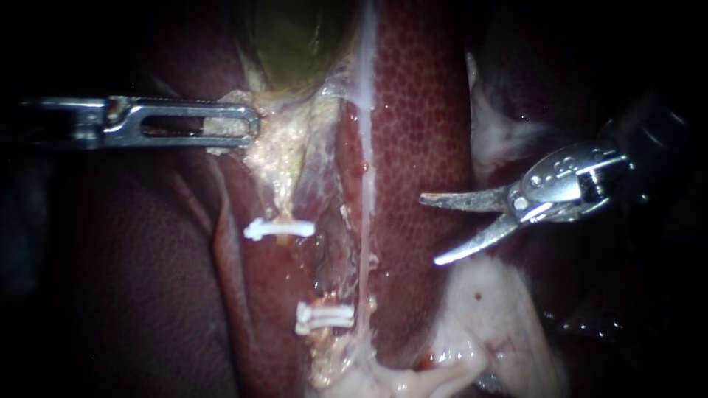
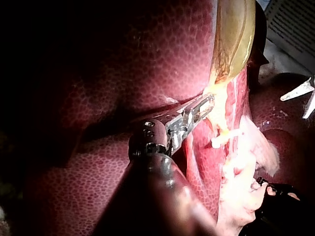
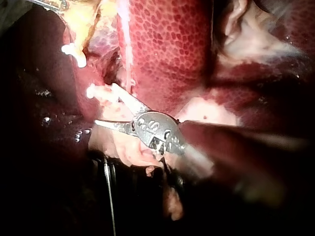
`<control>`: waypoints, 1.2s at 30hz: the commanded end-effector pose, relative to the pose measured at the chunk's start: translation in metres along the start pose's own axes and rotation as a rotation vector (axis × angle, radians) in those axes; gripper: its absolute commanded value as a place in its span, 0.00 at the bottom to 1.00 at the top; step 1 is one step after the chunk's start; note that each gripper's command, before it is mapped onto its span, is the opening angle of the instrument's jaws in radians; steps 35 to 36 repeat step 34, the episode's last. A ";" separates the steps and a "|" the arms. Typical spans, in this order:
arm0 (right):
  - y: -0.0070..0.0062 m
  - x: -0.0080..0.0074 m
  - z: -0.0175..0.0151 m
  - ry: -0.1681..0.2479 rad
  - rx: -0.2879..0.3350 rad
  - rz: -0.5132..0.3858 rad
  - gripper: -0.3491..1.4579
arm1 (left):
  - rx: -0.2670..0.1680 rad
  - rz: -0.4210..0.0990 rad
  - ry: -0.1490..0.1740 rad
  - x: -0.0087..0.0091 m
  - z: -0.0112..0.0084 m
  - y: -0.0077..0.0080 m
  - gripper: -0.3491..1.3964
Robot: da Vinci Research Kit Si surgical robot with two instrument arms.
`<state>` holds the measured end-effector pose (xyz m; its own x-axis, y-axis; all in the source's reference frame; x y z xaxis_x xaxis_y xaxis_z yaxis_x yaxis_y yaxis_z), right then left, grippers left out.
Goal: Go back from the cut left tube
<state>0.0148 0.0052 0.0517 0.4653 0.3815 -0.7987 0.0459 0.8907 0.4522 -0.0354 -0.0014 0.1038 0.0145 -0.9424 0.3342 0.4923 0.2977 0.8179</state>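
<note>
The claw of my right instrument (image 1: 429,230) stands open, its two thin blades spread apart with nothing between them, hanging over the liver (image 1: 420,125). The cut left tube (image 1: 282,203) lies beyond the blade tips, toward the endoscope view's left and clear of them. Its long axis runs up and down that view, crosswise to my blades, with the gap between the upper clip (image 1: 279,229) and the lower clips (image 1: 324,317). My way back, I judge, is straight along my own shaft, away from the tube. My left instrument (image 1: 243,121) is nearer the tube; its claw seems closed on the pale tissue (image 1: 276,147) under the gallbladder (image 1: 295,37), though glare blurs the contact.
</note>
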 end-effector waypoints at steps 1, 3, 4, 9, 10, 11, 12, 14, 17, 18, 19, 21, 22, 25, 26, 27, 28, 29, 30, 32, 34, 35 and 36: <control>0.0000 0.0000 0.0000 0.000 0.000 0.000 0.98 | 0.000 0.001 0.004 0.0001 0.0003 0.0000 0.00; 0.0000 0.0000 0.0000 0.000 0.000 0.000 0.98 | 0.001 0.003 0.011 0.0004 0.0012 0.0000 0.00; 0.0000 0.0000 0.0000 0.003 -0.001 0.001 0.98 | 0.002 0.004 0.011 0.0005 0.0016 0.0000 0.00; 0.0000 0.0000 0.0000 0.006 -0.002 0.001 0.98 | 0.004 0.010 0.028 0.0014 0.0035 0.0000 0.00; 0.0000 0.0000 0.0000 0.006 -0.002 0.001 0.98 | 0.003 0.011 0.030 0.0016 0.0038 0.0000 0.00; 0.0000 0.0000 0.0000 0.006 -0.002 0.001 0.98 | 0.003 0.011 0.034 0.0018 0.0041 0.0000 0.00; 0.0000 0.0000 0.0000 0.006 -0.002 0.001 0.98 | 0.005 0.012 0.035 0.0018 0.0043 -0.0001 0.00; 0.0000 0.0000 0.0000 0.009 -0.003 0.002 0.98 | 0.004 0.012 0.038 0.0019 0.0047 -0.0001 0.00; 0.0000 0.0000 0.0000 0.009 -0.004 0.002 0.98 | 0.003 0.012 0.037 0.0019 0.0050 -0.0003 0.00; 0.0000 0.0000 0.0000 0.009 -0.004 0.002 0.98 | 0.003 0.012 0.037 0.0019 0.0051 -0.0003 0.00; 0.0000 0.0000 0.0000 0.011 -0.004 0.002 0.98 | 0.003 0.012 0.036 0.0019 0.0051 -0.0003 0.00; 0.0000 0.0000 0.0000 0.014 -0.005 0.003 0.98 | 0.003 0.012 0.036 0.0019 0.0052 -0.0003 0.00; 0.0001 0.0000 0.0000 0.014 -0.005 0.003 0.98 | 0.002 0.012 0.036 0.0019 0.0052 -0.0003 0.00; 0.0001 0.0001 0.0000 0.017 -0.006 0.004 0.98 | 0.002 0.012 0.036 0.0019 0.0052 -0.0003 0.00; 0.0001 0.0001 0.0000 0.017 -0.006 0.004 0.98 | 0.002 0.012 0.036 0.0019 0.0052 -0.0003 0.00; 0.0001 0.0001 0.0000 0.017 -0.006 0.004 0.98 | 0.002 0.012 0.036 0.0019 0.0052 -0.0003 0.00; 0.0000 0.0002 0.0000 0.017 -0.006 0.004 0.98 | 0.002 0.012 0.036 0.0019 0.0052 -0.0003 0.00; 0.0000 0.0002 -0.0001 0.020 -0.006 0.004 0.98 | 0.002 0.012 0.036 0.0019 0.0052 -0.0003 0.00; 0.0000 0.0002 -0.0001 0.020 -0.006 0.004 0.98 | 0.002 0.012 0.036 0.0019 0.0052 -0.0003 0.00; 0.0000 0.0003 -0.0001 0.020 -0.006 0.005 0.98 | 0.003 0.012 0.036 0.0019 0.0052 -0.0003 0.00; 0.0000 0.0003 -0.0001 0.020 -0.006 0.005 0.98 | 0.003 0.012 0.036 0.0019 0.0052 -0.0002 0.00; 0.0000 0.0003 -0.0001 0.020 -0.006 0.005 0.98 | 0.003 0.012 0.036 0.0019 0.0052 -0.0002 0.00; 0.0000 0.0003 -0.0001 0.020 -0.006 0.005 0.98 | 0.003 0.012 0.036 0.0019 0.0052 -0.0002 0.00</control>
